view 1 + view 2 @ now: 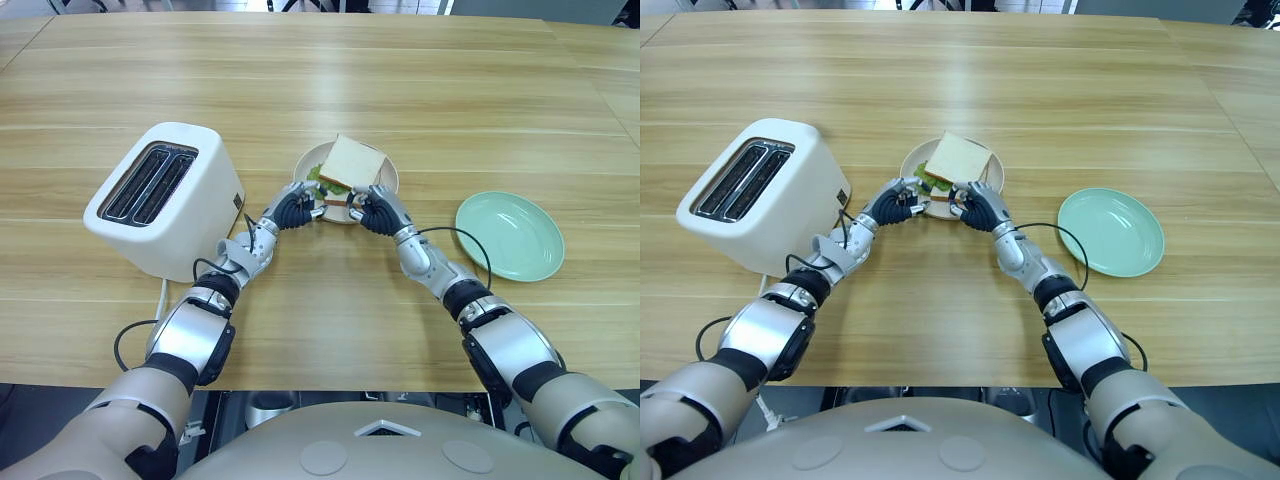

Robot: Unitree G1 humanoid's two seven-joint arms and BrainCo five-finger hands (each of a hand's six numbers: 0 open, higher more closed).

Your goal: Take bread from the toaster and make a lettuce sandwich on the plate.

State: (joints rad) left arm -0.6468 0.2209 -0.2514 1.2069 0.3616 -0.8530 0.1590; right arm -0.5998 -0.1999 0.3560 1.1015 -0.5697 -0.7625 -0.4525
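Sandwich point(352, 162) is what I'm watching: it sits on the plate point(392, 178), white top slice over lettuce point(317, 174) that peeks out on the plate's left side, with the bottom slice showing at the plate's near rim. My left hand point(293, 207) is at the near-left of the plate and my right hand point(380, 210) at its near-right. Both have fingers curled in, and the tips are opening at the sandwich's near edge, one at each front corner.

From either hand the sandwich lies straight ahead and slightly inward, and neither hand is nearer than the other. It's roughly square, turned so one corner points to the plate's far side, so there's no real long axis to line up on.

Left of the plate stands the toaster point(165, 200), its slots looking empty. Right of the plate lies a green plate point(510, 236). I judge the build nearly finished. Letting go should be gentle and outward, or the top slice may slide.
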